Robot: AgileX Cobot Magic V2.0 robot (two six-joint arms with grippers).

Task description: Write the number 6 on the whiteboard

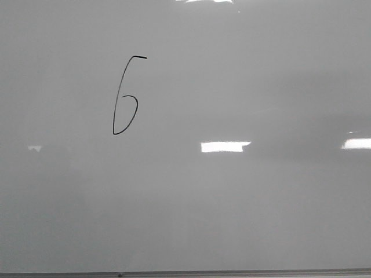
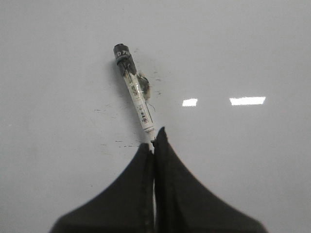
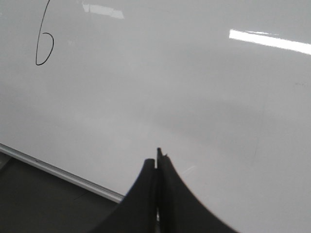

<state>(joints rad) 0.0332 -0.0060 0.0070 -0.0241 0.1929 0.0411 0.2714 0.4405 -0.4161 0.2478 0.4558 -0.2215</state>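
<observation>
My left gripper [image 2: 154, 141] is clamped on a marker [image 2: 135, 94], whose long axis points away from the fingers. My right gripper [image 3: 158, 160] is closed, empty. The number 6 [image 1: 126, 95] stands upright, left of centre on the whiteboard [image 1: 261, 202]; I see wide bare surface to its right and toward the near edge.
</observation>
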